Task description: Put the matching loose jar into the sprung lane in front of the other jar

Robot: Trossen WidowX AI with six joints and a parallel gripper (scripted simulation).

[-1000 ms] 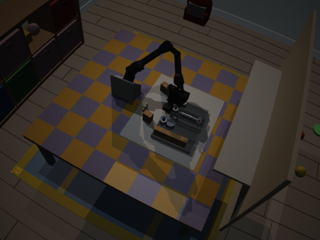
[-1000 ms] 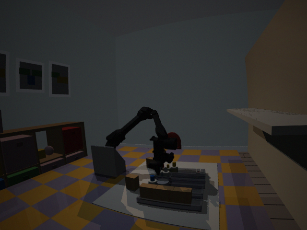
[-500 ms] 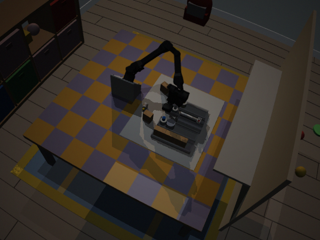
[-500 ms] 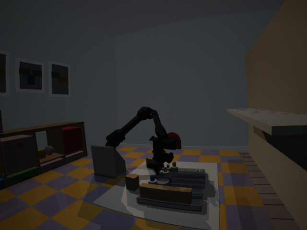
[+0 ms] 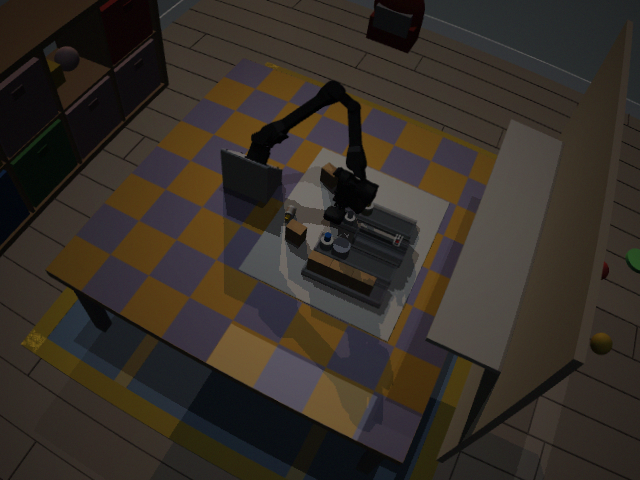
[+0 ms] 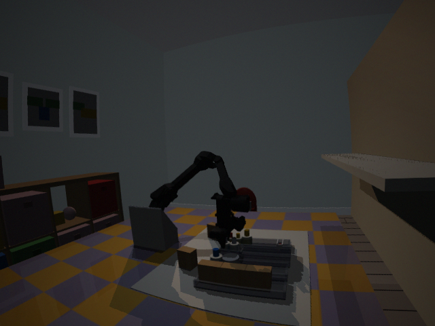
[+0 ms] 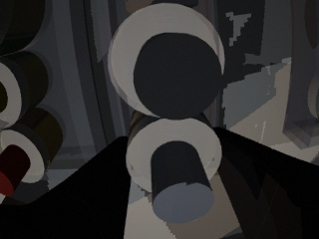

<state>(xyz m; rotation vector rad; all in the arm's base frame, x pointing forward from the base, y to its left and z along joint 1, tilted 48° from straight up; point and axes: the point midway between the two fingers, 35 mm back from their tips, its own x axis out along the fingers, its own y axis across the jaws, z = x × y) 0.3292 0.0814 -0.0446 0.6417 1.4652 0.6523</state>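
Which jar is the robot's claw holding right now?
The dark-lidded jar nearest the wrist camera, pinched in the gripper. Its twin stands free just ahead, and the blue-lidded jar sits apart, untouched.
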